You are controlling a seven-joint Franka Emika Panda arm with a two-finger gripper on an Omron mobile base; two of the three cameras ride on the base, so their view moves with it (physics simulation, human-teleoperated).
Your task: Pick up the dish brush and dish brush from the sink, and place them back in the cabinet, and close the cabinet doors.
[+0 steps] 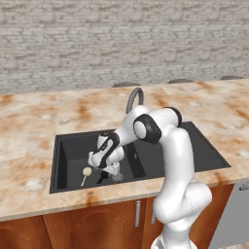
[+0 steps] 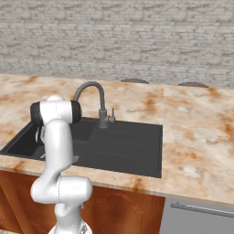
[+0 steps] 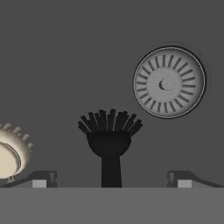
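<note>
The dark sink (image 1: 68, 146) is set into a marbled counter, and my arm reaches down into its basin. On the basin floor lies the all-black dish brush (image 3: 110, 139), bristles pointing away from the hand. Its handle runs between the two fingertips of my gripper (image 3: 111, 180), which is open and just above it. The fingers (image 3: 41, 179) stand wide on either side without touching it. The cream-headed dish brush (image 1: 86, 172) with its thin tan handle lies just left of the gripper (image 1: 108, 174); its round head (image 3: 11, 153) sits beside my left fingertip. The wall cabinet and its doors are out of view.
A round metal drain (image 3: 168, 82) sits in the basin floor beyond the black brush. The grey gooseneck tap (image 2: 96, 98) rises behind the sink, with the ribbed drainboard (image 2: 128, 146) to the right. Lower wooden cupboards (image 1: 97, 219) run under the counter; a brick wall (image 1: 121, 39) stands behind.
</note>
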